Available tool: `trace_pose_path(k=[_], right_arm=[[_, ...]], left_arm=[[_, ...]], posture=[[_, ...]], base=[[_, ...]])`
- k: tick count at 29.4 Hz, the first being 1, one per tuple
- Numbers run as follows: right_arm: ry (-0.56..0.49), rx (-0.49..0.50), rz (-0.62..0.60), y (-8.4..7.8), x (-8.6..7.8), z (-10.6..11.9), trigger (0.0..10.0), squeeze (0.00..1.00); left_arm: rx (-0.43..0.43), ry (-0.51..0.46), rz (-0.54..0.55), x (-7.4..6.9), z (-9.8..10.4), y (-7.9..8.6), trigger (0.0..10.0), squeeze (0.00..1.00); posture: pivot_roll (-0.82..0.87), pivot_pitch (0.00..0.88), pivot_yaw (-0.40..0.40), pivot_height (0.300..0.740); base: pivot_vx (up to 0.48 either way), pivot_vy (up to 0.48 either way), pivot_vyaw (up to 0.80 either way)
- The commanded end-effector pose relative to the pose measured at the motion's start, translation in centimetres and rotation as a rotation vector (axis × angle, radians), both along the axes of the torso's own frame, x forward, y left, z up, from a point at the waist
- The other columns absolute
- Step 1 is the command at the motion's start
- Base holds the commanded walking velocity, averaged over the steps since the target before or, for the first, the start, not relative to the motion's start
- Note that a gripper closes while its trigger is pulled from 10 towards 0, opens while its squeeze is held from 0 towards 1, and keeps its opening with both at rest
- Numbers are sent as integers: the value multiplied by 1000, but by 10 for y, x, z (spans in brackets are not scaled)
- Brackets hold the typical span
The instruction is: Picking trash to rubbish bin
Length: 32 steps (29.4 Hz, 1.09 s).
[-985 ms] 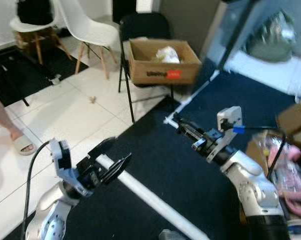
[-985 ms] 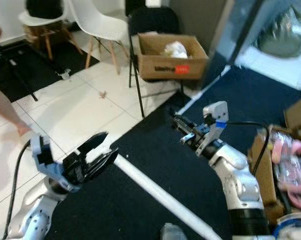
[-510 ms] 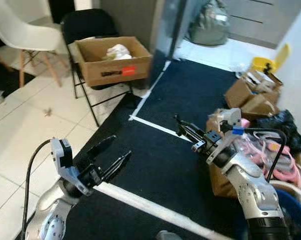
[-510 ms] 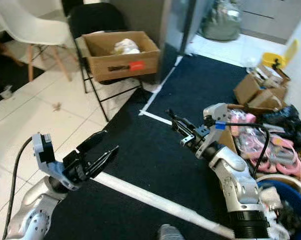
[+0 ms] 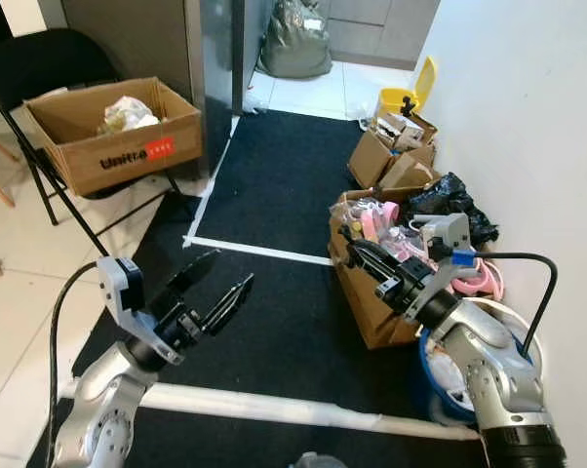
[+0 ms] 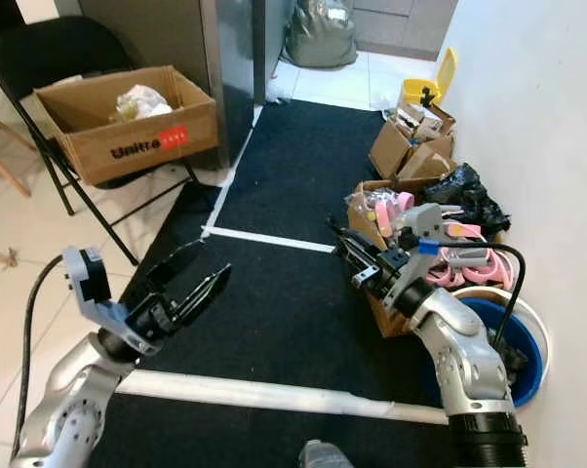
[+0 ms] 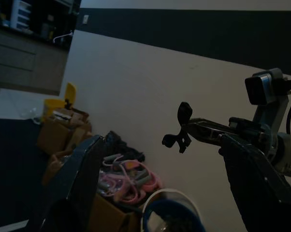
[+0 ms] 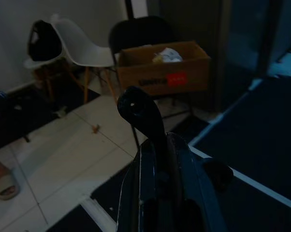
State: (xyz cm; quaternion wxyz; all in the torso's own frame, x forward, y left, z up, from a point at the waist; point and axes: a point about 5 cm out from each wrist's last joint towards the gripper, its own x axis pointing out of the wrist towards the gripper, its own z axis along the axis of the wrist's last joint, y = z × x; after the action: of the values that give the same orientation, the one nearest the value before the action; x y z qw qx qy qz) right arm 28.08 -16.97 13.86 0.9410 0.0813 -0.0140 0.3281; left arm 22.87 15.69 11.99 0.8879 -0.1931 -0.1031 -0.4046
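One piece picked: your left gripper [image 5: 214,294] hangs spread and empty at 8 o'clock, right gripper [image 5: 364,255] pinched together on a small black piece at 3 o'clock, trash pile [image 5: 401,229] just beyond it, blue bin [image 6: 513,343] at 4 o'clock awaiting everything

Dark carpet [image 5: 293,180] (taped white) meets pale tile [image 5: 20,263]; white wall [image 5: 528,107] rightward.

Both arms are silver-grey with rounded, jointed shells. The left gripper [image 5: 213,293] has two long black fingers and a pale blue-grey camera block [image 5: 120,292] fed by a black cable. The right gripper [image 5: 357,247] has a white camera block [image 5: 449,234] with a blue tag and a looping black cable.
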Motion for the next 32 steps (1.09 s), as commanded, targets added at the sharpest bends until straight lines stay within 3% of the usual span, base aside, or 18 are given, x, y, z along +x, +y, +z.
trace_pose_path(k=[1, 11, 16, 20, 32], right_arm=[[-10, 0, 8, 1, 1, 1, 10000, 0], [-17, -6, 3, 1, 2, 1, 10000, 0], [-56, 23, -9, 0, 5, 8, 10000, 0], [-66, 33, -3, 1, 4, 11, 10000, 0], [-75, 37, -4, 0, 5, 12, 10000, 0]], left_arm=[[10, -5, 1, 1, 1, -1, 10000, 0], [-8, 19, 8, 0, -2, 1, 10000, 0], [-84, 118, -77, -13, -17, 0, 10000, 0], [-95, 141, -85, -16, -20, 0, 10000, 0], [-71, 174, -66, -20, -29, 7, 10000, 0]], posture=[[-3, 0, -38, 740], [-1, 0, -41, 740], [1, 0, -39, 740], [3, 0, -37, 740], [5, 0, -36, 740]], base=[[461, 0, 0], [462, 0, 0], [461, 0, 0], [459, 0, 0], [451, 0, 0]])
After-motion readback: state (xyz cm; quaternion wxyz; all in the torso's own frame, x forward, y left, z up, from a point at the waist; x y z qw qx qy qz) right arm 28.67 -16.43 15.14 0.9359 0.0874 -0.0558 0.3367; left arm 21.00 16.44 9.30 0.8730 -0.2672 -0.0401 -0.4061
